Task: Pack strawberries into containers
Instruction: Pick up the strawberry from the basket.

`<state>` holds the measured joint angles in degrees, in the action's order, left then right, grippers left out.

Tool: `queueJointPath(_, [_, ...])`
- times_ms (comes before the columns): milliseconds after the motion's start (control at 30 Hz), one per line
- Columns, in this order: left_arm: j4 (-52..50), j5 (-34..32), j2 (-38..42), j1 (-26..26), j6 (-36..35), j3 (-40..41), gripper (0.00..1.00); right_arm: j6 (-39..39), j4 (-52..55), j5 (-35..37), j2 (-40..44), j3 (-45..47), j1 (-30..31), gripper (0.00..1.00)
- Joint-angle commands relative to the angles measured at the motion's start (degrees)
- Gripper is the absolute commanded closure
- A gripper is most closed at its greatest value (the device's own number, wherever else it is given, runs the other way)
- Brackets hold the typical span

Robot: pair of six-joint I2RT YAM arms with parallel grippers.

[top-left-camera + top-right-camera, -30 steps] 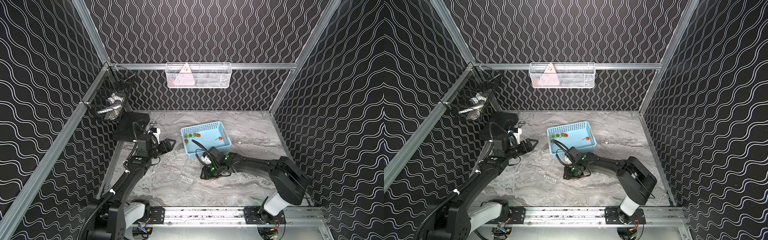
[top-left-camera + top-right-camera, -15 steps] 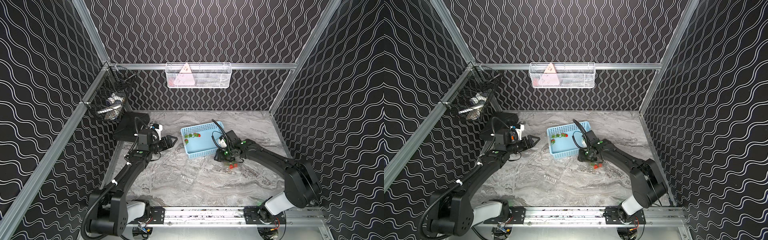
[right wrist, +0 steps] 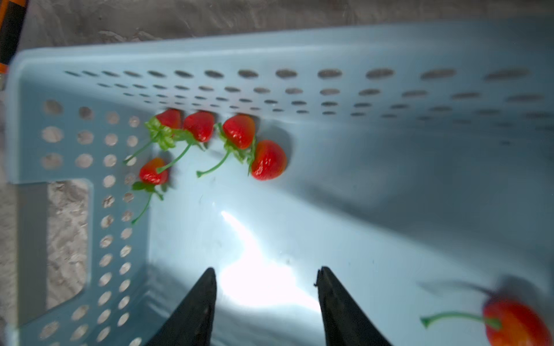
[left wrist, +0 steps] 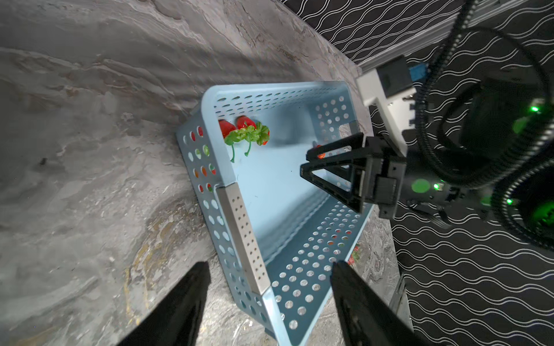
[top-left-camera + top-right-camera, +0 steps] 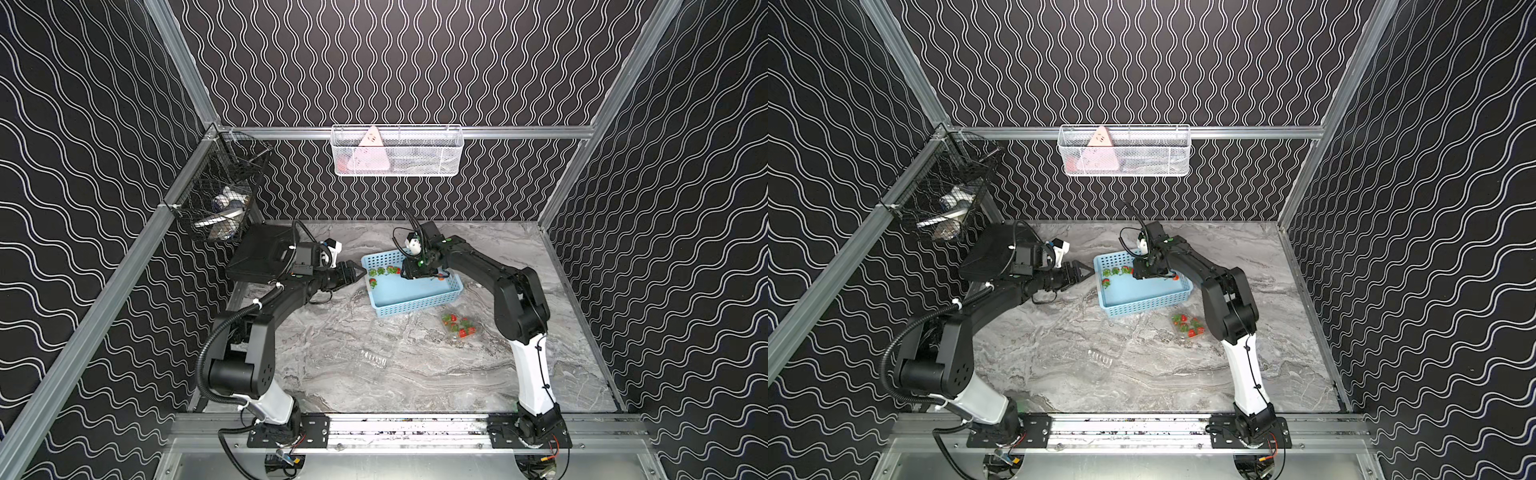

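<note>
Five strawberries (image 3: 239,131) are crowding a blue basket (image 3: 299,45) corner; right gripper (image 3: 266,269) is hovering over its bare floor, left gripper (image 4: 269,263) outside its rim, both jaws released.

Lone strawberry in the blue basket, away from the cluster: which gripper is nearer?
Right. The right gripper hovers over the basket near the lone strawberry; the left gripper is outside the opposite end.

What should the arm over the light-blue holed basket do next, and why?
Probably ease the right gripper forward to the red strawberries clustered in the light-blue perforated basket's corner and close on one: its jaws hang open and empty.
</note>
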<state>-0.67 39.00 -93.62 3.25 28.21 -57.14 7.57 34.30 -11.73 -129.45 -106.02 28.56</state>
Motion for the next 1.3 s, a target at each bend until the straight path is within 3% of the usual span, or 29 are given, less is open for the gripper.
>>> queueJointPath(0, [-1.42, 1.85, -2.34, 0.49, -3.00, -2.39, 0.32, -4.85, -2.11, -0.73, -3.41, -3.18, -0.44, 0.41])
queueJointPath(667, [-0.32, 3.28, -7.55, 1.50, -3.21, -5.52, 0.40, -12.33, -5.73, -1.24, -11.73, -7.65, 0.39, 0.39])
queueJointPath(967, [-0.23, 3.25, -6.68, 1.50, -3.61, -5.10, 0.40, -14.50, -4.40, 4.91, -13.23, -8.20, 2.11, 0.44])
queueJointPath(1267, [0.85, 3.68, -6.22, 1.50, -3.04, -4.55, 0.40, -14.28, -4.69, 7.94, -11.21, -4.76, 2.81, 0.56])
